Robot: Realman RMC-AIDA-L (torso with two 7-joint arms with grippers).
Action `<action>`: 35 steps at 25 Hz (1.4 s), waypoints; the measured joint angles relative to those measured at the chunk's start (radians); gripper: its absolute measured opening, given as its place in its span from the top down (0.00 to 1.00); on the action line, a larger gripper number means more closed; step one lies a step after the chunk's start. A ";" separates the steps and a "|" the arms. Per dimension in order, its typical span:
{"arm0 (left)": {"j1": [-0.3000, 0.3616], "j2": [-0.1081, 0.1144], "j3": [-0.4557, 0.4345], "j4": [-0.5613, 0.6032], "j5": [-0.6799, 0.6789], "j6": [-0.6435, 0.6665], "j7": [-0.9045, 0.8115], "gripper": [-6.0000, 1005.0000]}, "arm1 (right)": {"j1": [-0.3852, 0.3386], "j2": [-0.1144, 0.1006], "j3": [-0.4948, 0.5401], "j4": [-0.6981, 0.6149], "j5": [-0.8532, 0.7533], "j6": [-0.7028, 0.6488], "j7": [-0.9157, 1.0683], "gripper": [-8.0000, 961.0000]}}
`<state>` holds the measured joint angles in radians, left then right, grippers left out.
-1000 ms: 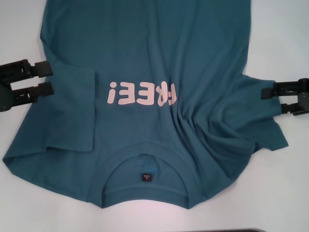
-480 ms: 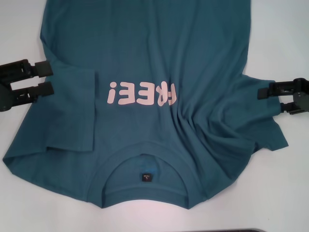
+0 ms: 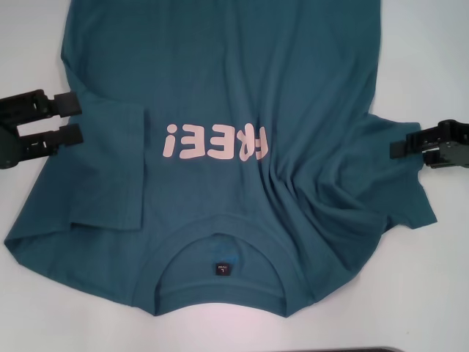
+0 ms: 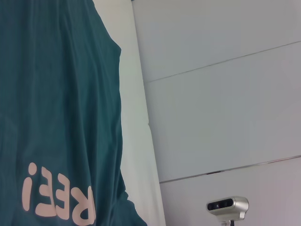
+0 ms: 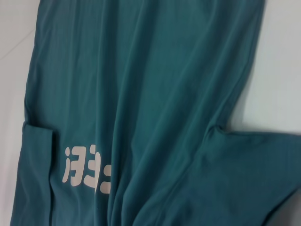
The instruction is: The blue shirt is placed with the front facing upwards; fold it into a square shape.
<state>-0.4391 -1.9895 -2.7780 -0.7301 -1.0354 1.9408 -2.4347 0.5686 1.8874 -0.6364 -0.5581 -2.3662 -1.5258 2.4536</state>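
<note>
At the left edge of the desk [image 3: 22, 308] the left gripper [image 3: 71, 119] has not moved since the earlier frames. Its two fingers stand apart, one above the other, touching the side edge of the blue shirt [image 3: 220, 81] without closing on the cloth. Just beside it, the left sleeve [image 3: 110, 165] is already folded inward over the body of the shirt and lies flat.

The shirt is spread face up over the middle of the desk, with the collar [image 3: 220, 242] toward the near edge and the pink print [image 3: 216, 141] across the chest. Toward the right side the cloth has many diagonal wrinkles.

At the right edge the change is clear. One second ago the right gripper [image 3: 401, 147] showed two separate fingers; now they are together on the outer border of the right sleeve [image 3: 381, 172], and the gripper sits a little higher and more turned. I judge that it has just pinched the sleeve, so the fold of the right sleeve inward is probably the step in hand. The sleeve itself is not lifted yet.
</note>
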 joint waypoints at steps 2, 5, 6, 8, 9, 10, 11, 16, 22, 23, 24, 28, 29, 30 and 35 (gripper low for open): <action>-0.001 0.000 0.000 0.000 0.000 0.000 0.000 0.27 | 0.001 -0.001 -0.003 0.000 -0.001 -0.001 0.000 0.33; -0.001 0.000 0.002 0.000 0.000 0.002 -0.001 0.27 | 0.002 -0.003 -0.008 0.000 -0.008 -0.002 0.001 0.46; -0.001 0.000 0.003 0.000 0.000 0.002 -0.001 0.27 | 0.002 -0.003 -0.008 0.000 -0.009 -0.003 0.001 0.50; -0.001 0.000 0.003 0.000 0.000 0.002 -0.001 0.27 | 0.002 -0.003 -0.008 0.000 -0.010 -0.006 0.001 0.59; -0.001 0.000 0.002 0.000 0.000 0.002 -0.001 0.27 | 0.002 -0.004 -0.008 0.000 -0.010 -0.007 0.002 0.62; 0.000 0.000 0.001 0.000 0.000 0.002 -0.001 0.27 | 0.002 -0.005 -0.009 0.000 -0.010 -0.008 0.003 0.65; 0.000 0.000 0.002 0.000 0.000 0.002 -0.002 0.27 | 0.002 -0.006 -0.009 0.000 -0.010 -0.008 0.004 0.68; 0.003 0.000 0.005 0.000 0.000 0.003 -0.006 0.27 | -0.002 -0.011 -0.012 -0.022 -0.023 -0.023 0.013 0.83; 0.004 0.000 0.001 0.000 0.000 0.006 -0.007 0.27 | -0.023 -0.023 -0.008 -0.095 -0.036 -0.065 0.052 0.97; 0.004 0.000 0.001 0.000 0.000 0.006 -0.007 0.27 | -0.026 -0.027 -0.009 -0.101 -0.036 -0.068 0.058 0.97; 0.004 0.000 0.000 0.000 0.000 0.006 -0.008 0.27 | -0.028 -0.031 -0.010 -0.107 -0.037 -0.071 0.064 0.97; 0.005 0.001 -0.002 0.000 0.000 0.008 -0.008 0.27 | -0.033 -0.045 -0.004 -0.123 -0.057 -0.079 0.082 0.97; 0.005 0.002 -0.002 0.000 0.000 0.008 -0.008 0.27 | -0.034 -0.047 -0.003 -0.129 -0.060 -0.080 0.087 0.97; 0.005 0.002 -0.002 0.000 0.000 0.009 -0.008 0.27 | -0.034 -0.048 -0.003 -0.137 -0.061 -0.080 0.092 0.97; 0.005 0.003 -0.002 0.000 0.000 0.010 -0.009 0.27 | -0.038 -0.049 0.015 -0.185 -0.062 -0.074 0.115 0.97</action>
<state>-0.4340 -1.9864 -2.7798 -0.7301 -1.0354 1.9507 -2.4433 0.5304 1.8382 -0.6212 -0.7428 -2.4284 -1.6001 2.5683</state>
